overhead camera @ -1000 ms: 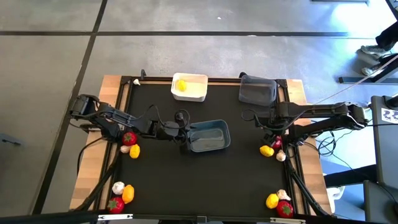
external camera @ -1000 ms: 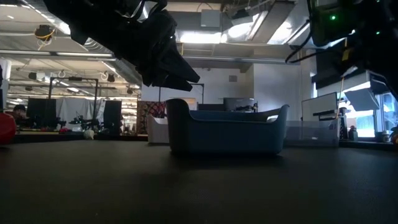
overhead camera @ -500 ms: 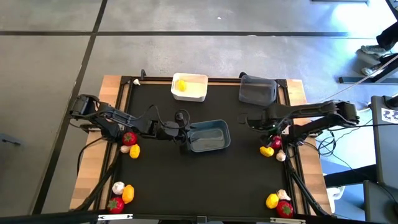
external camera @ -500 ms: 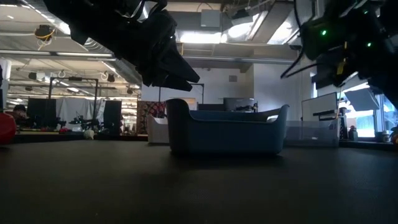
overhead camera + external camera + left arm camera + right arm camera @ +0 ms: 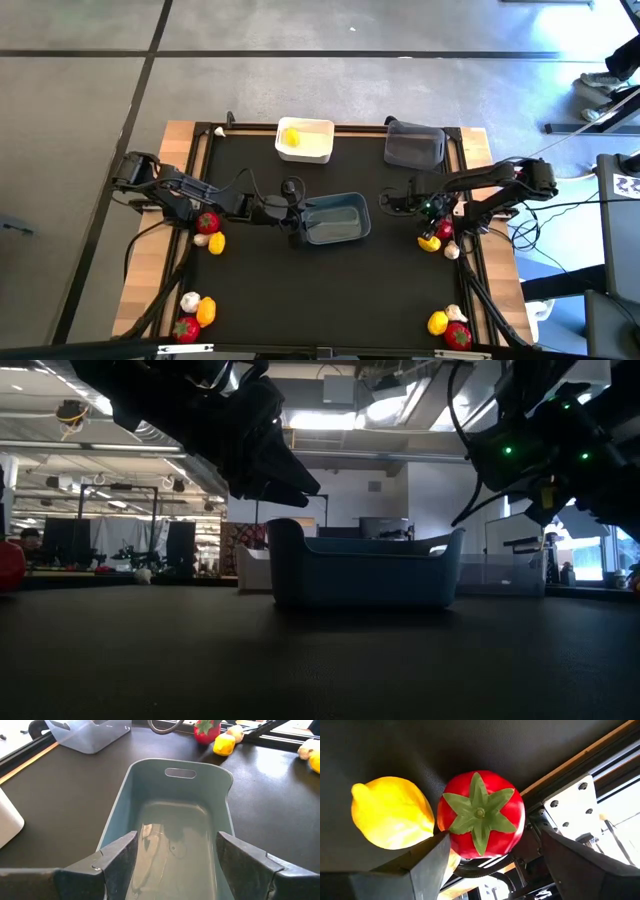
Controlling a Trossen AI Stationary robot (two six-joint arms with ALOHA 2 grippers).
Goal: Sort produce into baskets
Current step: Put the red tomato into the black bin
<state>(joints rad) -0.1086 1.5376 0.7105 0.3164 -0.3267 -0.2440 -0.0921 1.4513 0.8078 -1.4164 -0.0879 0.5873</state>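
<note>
Hovering with left gripper (image 5: 172, 865) fingers spread apart over the blue-grey basket (image 5: 335, 218) mid-counter. Hanging right gripper (image 5: 492, 865) fingers spread, grasping nothing, above the red tomato (image 5: 481, 813) touching the yellow lemon (image 5: 392, 812) near the counter's right edge.

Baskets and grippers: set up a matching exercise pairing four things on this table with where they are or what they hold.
Things:
1. white basket
2. blue-grey basket
3. dark grey basket
4. right gripper

States:
A. open, directly above a red tomato beside a lemon
B. empty, in front of the left gripper, which is open
C. holds one yellow piece
D. far side of the table, towards the right arm, nothing visible inside

Pairs: 1-C, 2-B, 3-D, 4-A
</note>
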